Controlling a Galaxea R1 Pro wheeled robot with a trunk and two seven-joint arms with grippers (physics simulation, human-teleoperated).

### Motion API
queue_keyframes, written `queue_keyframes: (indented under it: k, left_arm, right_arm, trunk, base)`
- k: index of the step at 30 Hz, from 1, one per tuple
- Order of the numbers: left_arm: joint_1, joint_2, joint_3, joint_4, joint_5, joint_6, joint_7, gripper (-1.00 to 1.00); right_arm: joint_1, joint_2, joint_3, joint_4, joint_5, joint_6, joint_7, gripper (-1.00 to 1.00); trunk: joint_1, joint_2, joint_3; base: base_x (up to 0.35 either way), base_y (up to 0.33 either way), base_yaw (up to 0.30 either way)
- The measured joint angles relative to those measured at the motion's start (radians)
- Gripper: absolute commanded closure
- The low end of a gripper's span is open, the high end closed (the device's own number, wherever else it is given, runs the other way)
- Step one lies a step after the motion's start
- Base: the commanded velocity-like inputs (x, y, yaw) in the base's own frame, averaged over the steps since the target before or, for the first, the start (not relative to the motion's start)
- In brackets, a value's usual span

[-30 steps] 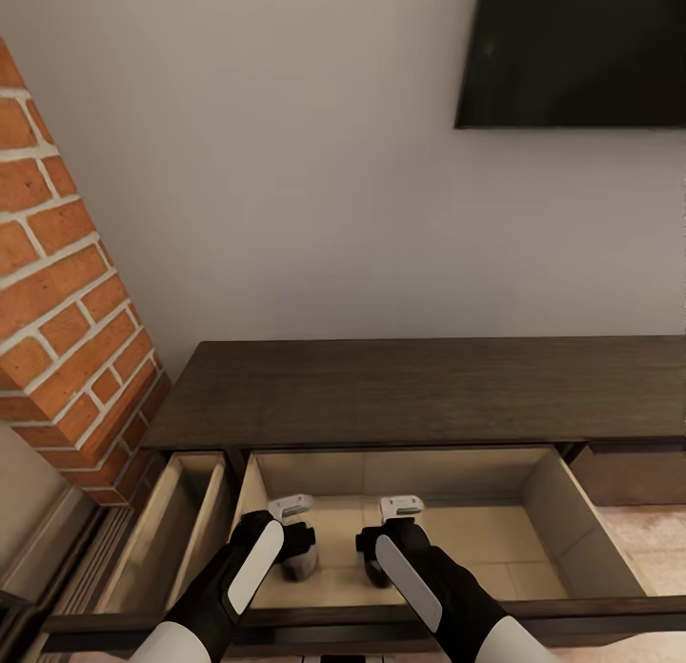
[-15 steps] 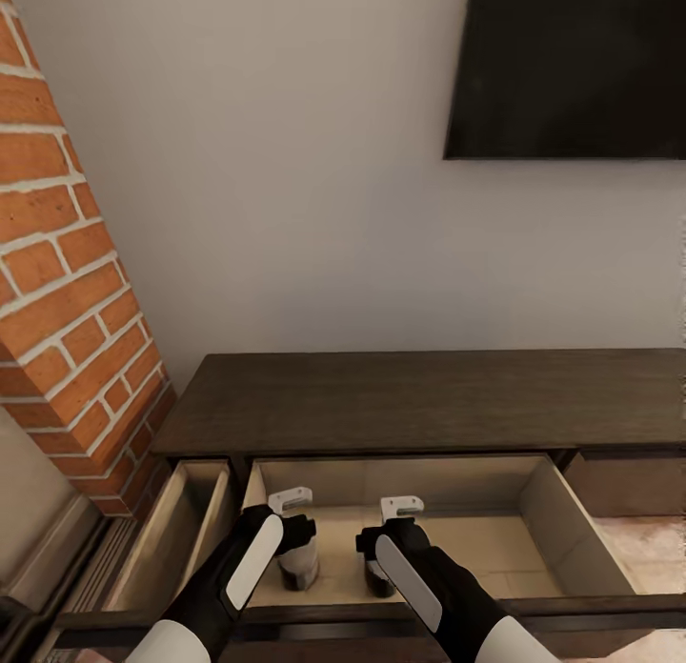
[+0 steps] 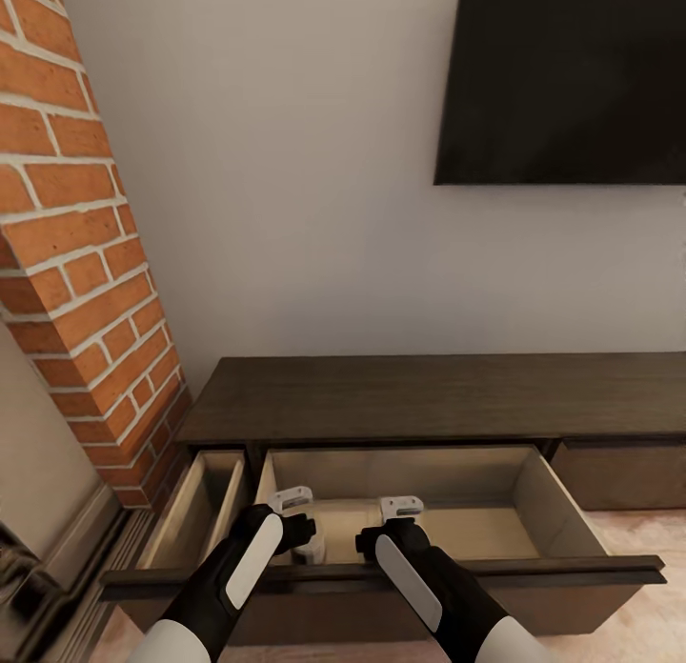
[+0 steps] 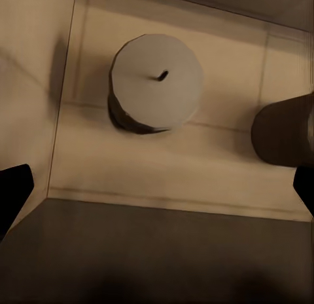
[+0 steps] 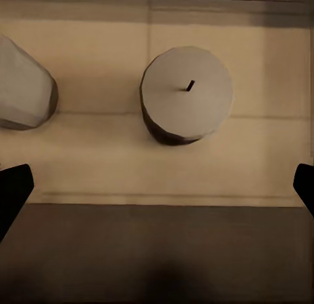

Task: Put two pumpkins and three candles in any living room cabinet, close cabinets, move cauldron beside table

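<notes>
The dark brown cabinet stands against the wall with its middle drawer pulled out. Two light grey candles stand upright on the drawer's pale floor. The left wrist view shows one candle with the other candle beside it. The right wrist view shows the same pair, one candle centred and its neighbour at the edge. My left gripper and right gripper both hang open over the drawer's front edge, holding nothing. The pumpkins and cauldron are out of view.
A narrower drawer on the left also stands open. The drawer front on the right is shut. A brick column rises at the left and a black TV hangs on the wall above.
The camera has drawn back and the whole picture has shifted. Both grippers now sit nearer the drawer's front edge than before. The candles stay in the drawer.
</notes>
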Motion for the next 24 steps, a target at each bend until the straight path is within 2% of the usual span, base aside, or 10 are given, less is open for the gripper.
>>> queue_keyframes:
  k: [10, 24]
  left_arm:
    - [0.000, 0.000, 0.000, 0.000, 0.000, 0.000, 0.000, -1.00]
    - [0.000, 0.000, 0.000, 0.000, 0.000, 0.000, 0.000, -1.00]
  right_arm:
    - [0.000, 0.000, 0.000, 0.000, -0.001, 0.000, 0.000, -1.00]
    - [0.000, 0.000, -0.001, -0.002, -0.005, 0.000, 0.001, -1.00]
  trunk:
    - [-0.005, 0.002, 0.039]
    - [-0.058, 0.100, 0.083]
  base:
    - [-0.001, 0.000, 0.000]
    - [0.000, 0.000, 0.000]
